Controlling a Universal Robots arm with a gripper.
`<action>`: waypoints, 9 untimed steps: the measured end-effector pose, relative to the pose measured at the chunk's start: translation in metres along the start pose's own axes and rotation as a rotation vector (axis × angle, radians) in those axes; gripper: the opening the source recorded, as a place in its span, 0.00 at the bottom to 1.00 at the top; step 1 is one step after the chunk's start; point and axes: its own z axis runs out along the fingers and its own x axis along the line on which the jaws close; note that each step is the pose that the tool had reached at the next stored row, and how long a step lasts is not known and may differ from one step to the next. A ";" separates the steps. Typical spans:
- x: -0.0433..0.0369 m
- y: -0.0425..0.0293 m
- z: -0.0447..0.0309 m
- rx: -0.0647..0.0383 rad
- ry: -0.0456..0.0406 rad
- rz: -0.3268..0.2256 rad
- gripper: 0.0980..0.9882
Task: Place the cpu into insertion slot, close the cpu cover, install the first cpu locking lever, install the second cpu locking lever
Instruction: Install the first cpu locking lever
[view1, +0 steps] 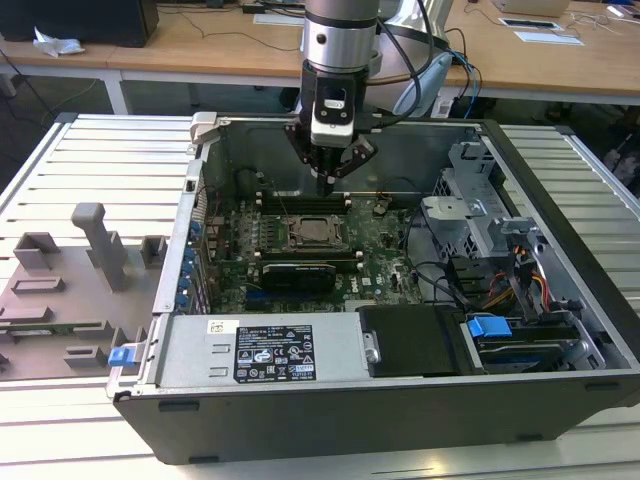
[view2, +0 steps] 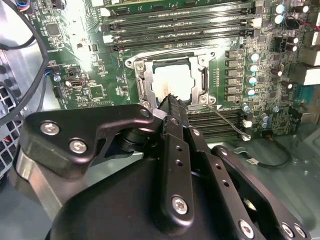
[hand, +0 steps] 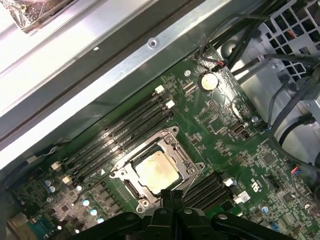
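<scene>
Case (view1: 350, 420) lies open, with the green board (view1: 385, 250) on its floor. The arm comes in from above. The gripper (view1: 328, 178) hangs over the board near the slot (view2: 131, 63), and in the exterior view there is air under its tip. The fingers (hand: 164, 207) are pressed together tip to tip with nothing between them.

The cover (view2: 204, 80) lies flat on the slot. The cpu (view2: 172, 81) is seated in the slot, its pale metal top showing through the cover's window. A lever (view2: 227, 120), a thin bright rod, slants out from the cover's corner across the memory slots (view2: 215, 122) beside the slot. Its end is well off the slot, so I judge it unlatched.

Handling, as a judgement:
- **Cpu:** light, stiff and smooth on top, likely delicate underneath. Its edges are the only safe hold, and the cover now frames them.
- **Cover:** thin sheet metal, stiff, turns on its hinge.
- **Lever:** springy wire, narrow and slippery under closed tips. Best pressed near its free end, where it gives most leverage.

Views:
- **Exterior view:** gives the gripper's height over the board and the case walls around it, but the slot is small.
- **Both wrist views:** give the cpu in the window.
- **Second wrist view:** gives the rod along its length.
- **First wrist view:** gives the seam where the two fingers meet.
</scene>
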 end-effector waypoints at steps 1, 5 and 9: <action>0.0000 0.0000 0.0000 0.000 -0.0006 -0.010 0.01; 0.0000 0.0000 0.0000 -0.001 -0.0020 -0.038 0.01; 0.0000 0.0000 0.0000 -0.002 -0.0035 -0.066 0.01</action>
